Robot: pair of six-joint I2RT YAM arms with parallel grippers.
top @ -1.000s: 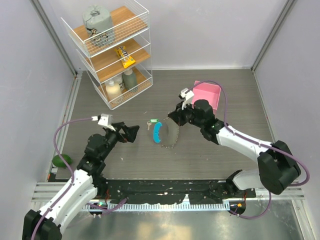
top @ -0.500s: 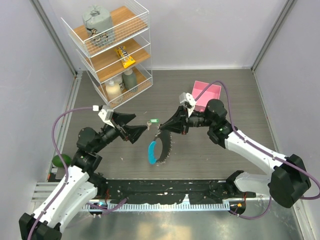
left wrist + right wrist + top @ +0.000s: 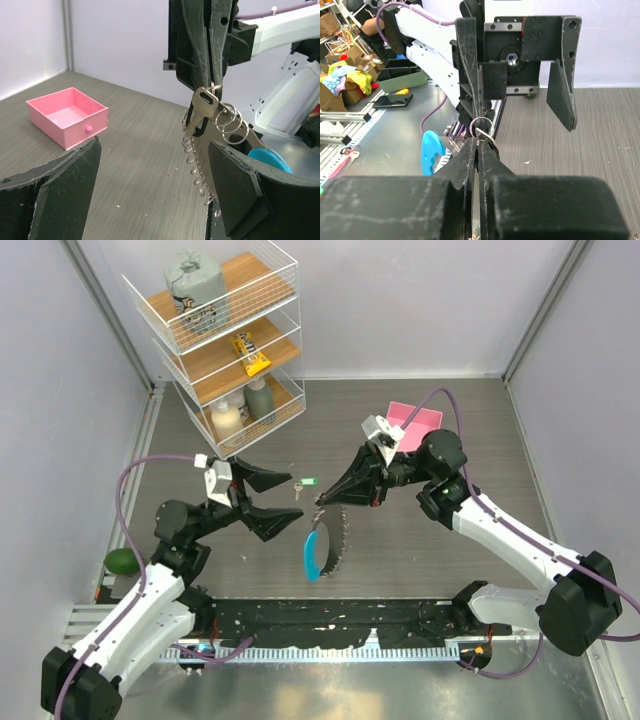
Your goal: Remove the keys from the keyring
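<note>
Right gripper [image 3: 322, 502] — clamped on the keyring [image 3: 313, 556] — holds it above the desk so the keys [image 3: 201, 106] hang free; left gripper [image 3: 296, 500], wide open and empty, faces them.

You're seeing the keys [image 3: 202, 107] gleaming as bare silver metal just under the right end effector [image 3: 210, 83], whose matt black plastic is showing fine scratches. On the keyring [image 3: 318, 540], the blue band [image 3: 431, 152] is looking like smooth plastic. Behind that end effector, the pink box [image 3: 67, 118] is looking like smooth plastic too, and the desk [image 3: 135, 165] is showing matt grey woodgrain.
</note>
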